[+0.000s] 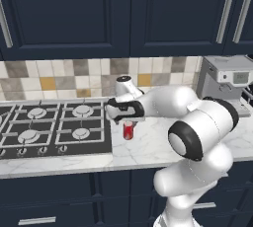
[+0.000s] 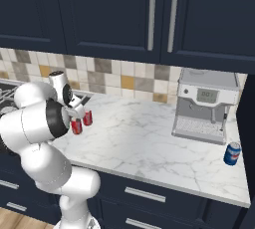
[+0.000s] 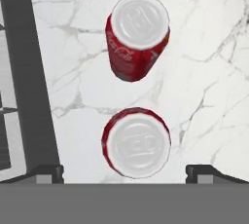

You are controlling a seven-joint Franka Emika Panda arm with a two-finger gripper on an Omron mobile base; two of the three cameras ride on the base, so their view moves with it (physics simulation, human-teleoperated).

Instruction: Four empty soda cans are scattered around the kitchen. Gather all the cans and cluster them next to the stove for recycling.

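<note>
Two red soda cans with silvery tops stand upright on the marble counter just right of the stove (image 1: 49,127). In the hand view one can (image 3: 137,35) is farther off and the other (image 3: 137,142) sits right under my hand. My gripper (image 3: 127,173) hovers above that nearer can, open, with its fingertips (image 3: 48,172) wide apart on either side and not touching it. From the right base view both cans (image 2: 76,126) (image 2: 87,118) stand close together below the gripper (image 2: 79,109). The left base view shows one red can (image 1: 128,130) under the gripper (image 1: 126,117).
A blue soda can (image 2: 232,153) stands near the counter's far right front edge. A grey coffee machine (image 2: 204,106) sits against the tiled backsplash. The stove's black edge (image 3: 19,72) runs just beside the cans. Navy cabinets hang overhead.
</note>
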